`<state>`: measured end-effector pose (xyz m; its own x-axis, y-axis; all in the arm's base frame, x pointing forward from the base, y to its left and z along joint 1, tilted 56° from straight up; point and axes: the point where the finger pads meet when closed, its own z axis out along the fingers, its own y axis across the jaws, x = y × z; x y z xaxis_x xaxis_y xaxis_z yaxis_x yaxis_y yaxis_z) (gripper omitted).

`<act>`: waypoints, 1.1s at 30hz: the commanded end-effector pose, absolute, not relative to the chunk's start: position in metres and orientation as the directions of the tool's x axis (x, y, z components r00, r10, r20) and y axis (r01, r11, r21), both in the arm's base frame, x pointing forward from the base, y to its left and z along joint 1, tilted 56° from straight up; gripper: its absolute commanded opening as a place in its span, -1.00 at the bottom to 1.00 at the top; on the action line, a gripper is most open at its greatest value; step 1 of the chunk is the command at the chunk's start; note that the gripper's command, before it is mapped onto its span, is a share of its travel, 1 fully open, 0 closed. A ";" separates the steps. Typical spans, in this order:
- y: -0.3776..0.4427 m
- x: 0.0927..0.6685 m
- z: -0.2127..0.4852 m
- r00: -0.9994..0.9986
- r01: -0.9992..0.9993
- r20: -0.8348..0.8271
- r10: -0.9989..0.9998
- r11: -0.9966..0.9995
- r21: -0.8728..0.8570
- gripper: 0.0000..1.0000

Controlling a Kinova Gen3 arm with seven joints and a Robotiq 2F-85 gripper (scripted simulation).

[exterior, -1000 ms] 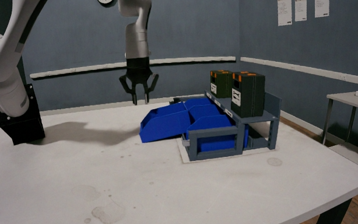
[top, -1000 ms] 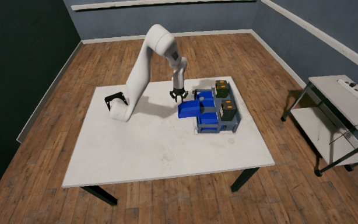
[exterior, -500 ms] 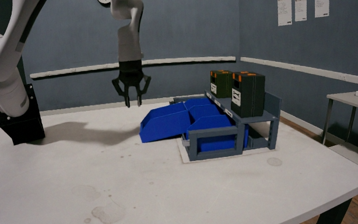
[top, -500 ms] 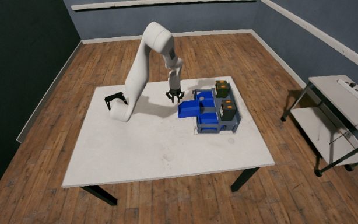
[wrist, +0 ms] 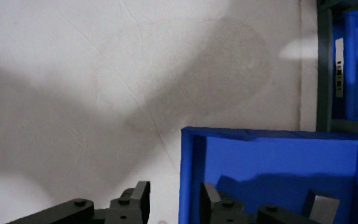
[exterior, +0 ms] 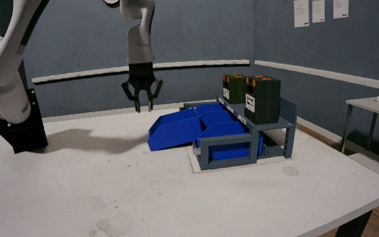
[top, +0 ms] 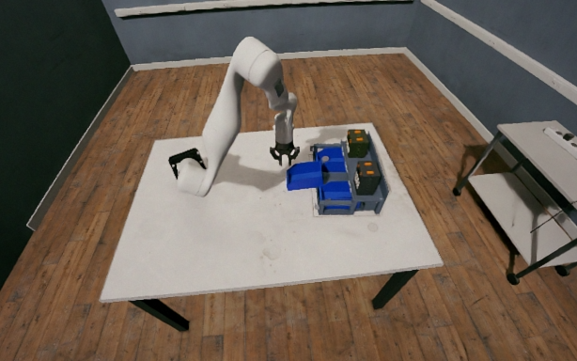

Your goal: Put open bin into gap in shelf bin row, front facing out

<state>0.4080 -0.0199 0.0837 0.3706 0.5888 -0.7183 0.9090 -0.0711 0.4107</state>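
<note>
white and smooth, rises at left as a rounded arm (top: 221, 127) (exterior: 139, 37) from a black base (top: 187, 154) (exterior: 24, 136), arches over, points its gripper (top: 285, 164) (exterior: 144, 111) (wrist: 174, 198) straight down. holds nothing, fingertips parted, above the outer end of the angular blue bin (top: 305, 175) (exterior: 176, 129) (wrist: 280, 155). rightward, shows that bin tilted, jutting from the grey shelf (top: 337, 201) (exterior: 254, 148) (wrist: 325, 65), a blocky metallic part (wrist: 324, 209) inside.

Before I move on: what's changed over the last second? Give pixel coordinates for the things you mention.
The gripper (top: 284, 162) (exterior: 144, 109) (wrist: 174, 198) shifted toward the arm's base, away from the shelf (top: 385, 190) (exterior: 254, 149) (wrist: 324, 65), then came partway back. Nothing was visibly grasped or released; its fingers look equally spread. Unchanged: the protruding blue bin (top: 305, 176) (exterior: 176, 133) (wrist: 250, 155) and both dark cases (top: 367, 180) (top: 358, 145) (exterior: 262, 102) (exterior: 233, 89).
</note>
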 end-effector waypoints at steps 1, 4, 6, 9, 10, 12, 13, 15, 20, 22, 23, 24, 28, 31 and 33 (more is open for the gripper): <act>-0.019 0.408 0.084 0.370 0.909 -0.718 0.590 -0.070 0.411 -0.22; -0.019 0.408 0.084 0.370 0.909 -0.718 0.590 -0.070 0.411 -0.22; -0.019 0.410 0.085 0.370 0.909 -0.718 0.590 -0.070 0.411 -0.22; -0.019 0.412 0.087 0.370 0.909 -0.718 0.590 -0.070 0.411 -0.22; -0.019 0.412 0.087 0.370 0.909 -0.718 0.590 -0.070 0.411 -0.22; -0.019 0.412 0.087 0.370 0.909 -0.718 0.590 -0.070 0.411 -0.22; -0.019 0.412 0.087 0.370 0.909 -0.718 0.590 -0.070 0.411 -0.22; -0.019 0.412 0.087 0.370 0.909 -0.718 0.590 -0.070 0.411 -0.22; -0.019 0.412 0.087 0.370 0.909 -0.718 0.590 -0.070 0.411 -0.22; -0.019 0.413 0.087 0.370 0.909 -0.718 0.590 -0.070 0.411 -0.22; -0.019 0.413 0.087 0.370 0.909 -0.718 0.590 -0.070 0.411 -0.22; -0.019 0.413 0.088 0.370 0.909 -0.718 0.590 -0.070 0.411 -0.22; -0.018 0.414 0.088 0.370 0.909 -0.718 0.590 -0.070 0.411 -0.22; -0.018 0.414 0.088 0.370 0.909 -0.718 0.590 -0.070 0.411 -0.22; -0.018 0.414 0.088 0.370 0.909 -0.718 0.590 -0.070 0.411 -0.22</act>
